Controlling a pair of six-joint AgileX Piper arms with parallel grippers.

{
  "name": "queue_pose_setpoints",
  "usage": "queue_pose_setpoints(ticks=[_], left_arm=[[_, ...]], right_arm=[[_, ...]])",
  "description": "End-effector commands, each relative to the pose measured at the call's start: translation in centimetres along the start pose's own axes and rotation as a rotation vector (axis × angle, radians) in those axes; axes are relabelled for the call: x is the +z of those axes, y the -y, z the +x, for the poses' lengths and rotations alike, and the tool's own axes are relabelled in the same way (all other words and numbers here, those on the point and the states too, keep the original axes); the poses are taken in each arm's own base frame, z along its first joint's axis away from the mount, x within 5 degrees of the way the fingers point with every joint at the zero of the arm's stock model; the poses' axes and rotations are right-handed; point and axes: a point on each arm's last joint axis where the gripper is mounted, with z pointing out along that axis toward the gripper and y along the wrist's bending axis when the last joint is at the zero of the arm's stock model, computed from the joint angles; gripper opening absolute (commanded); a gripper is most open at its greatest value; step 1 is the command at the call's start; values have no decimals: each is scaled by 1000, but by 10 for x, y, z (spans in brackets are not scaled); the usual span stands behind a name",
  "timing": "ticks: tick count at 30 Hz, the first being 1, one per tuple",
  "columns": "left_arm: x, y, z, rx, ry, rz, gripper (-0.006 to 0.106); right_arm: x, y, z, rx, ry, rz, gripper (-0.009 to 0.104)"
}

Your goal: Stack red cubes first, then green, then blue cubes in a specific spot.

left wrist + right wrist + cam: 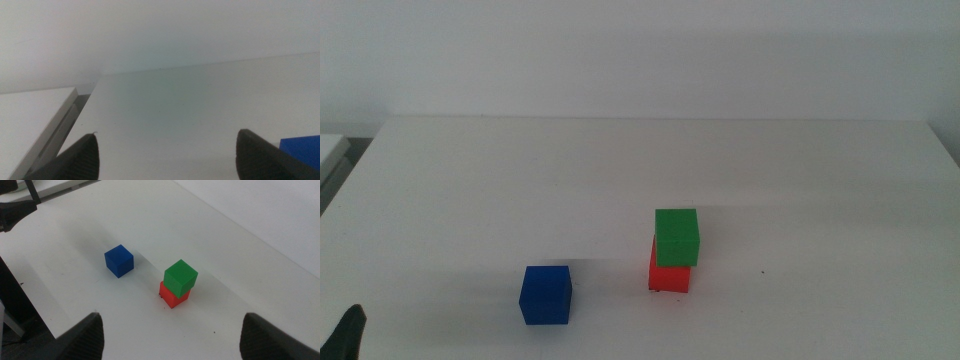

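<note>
Low at the desk's near-left corner, L hand [165,155] sits w/ jaws spread wide, nothing between them; blue cube [545,294] well off to the right of its jaws. R hand [172,335] hangs above the desk [620,170], jaws likewise apart, empty, well off from the cubes. Green cube [677,237] rests on red cube [670,277], set slightly askew. Blue stands alone, near the stack's left.

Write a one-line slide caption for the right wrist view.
Green cube stacked slightly askew on the red cube, blue cube alone nearby, seen between the open right gripper jaws.
</note>
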Motion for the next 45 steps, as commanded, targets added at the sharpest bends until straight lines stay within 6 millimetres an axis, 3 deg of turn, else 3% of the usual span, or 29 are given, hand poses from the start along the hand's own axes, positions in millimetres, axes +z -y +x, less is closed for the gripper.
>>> queue_pose_setpoints(ticks=[1, 4, 9, 12, 16, 19, 22, 25, 29, 36, 45], left_arm=[[0, 0, -2, -3, 18, -1, 94], [0, 0, -18, -41, -15, 14, 94], [22, -2, -101, 2, -409, 105, 94], [46, -2, -135, -32, -664, 158, 94], [79, 8, -148, -208, -919, 231, 94], [104, 24, -147, -199, -1012, 321, 94], [130, 48, -139, -185, -978, 323, 94], [140, 73, -129, -291, -1050, 242, 94], [154, 97, -128, -157, -1016, 247, 94], [189, 119, -96, -210, -1174, 202, 94], [219, 133, -47, -186, -1279, 157, 94]], right_arm=[[0, 0, 1, -1, 5, -4, 89], [0, 0, 0, -2, 7, -1, 89], [0, 0, 0, -2, 7, -1, 89], [0, 0, 0, -2, 7, -1, 89], [0, 0, 0, -2, 7, -1, 89], [0, 0, 0, -2, 7, -1, 89], [0, 0, 1, -2, 7, -2, 89], [0, 0, 1, -2, 7, -2, 89], [0, 0, 1, -2, 7, -2, 89], [0, 0, 1, -2, 7, -2, 89], [0, 0, 1, -2, 7, -2, 89]])
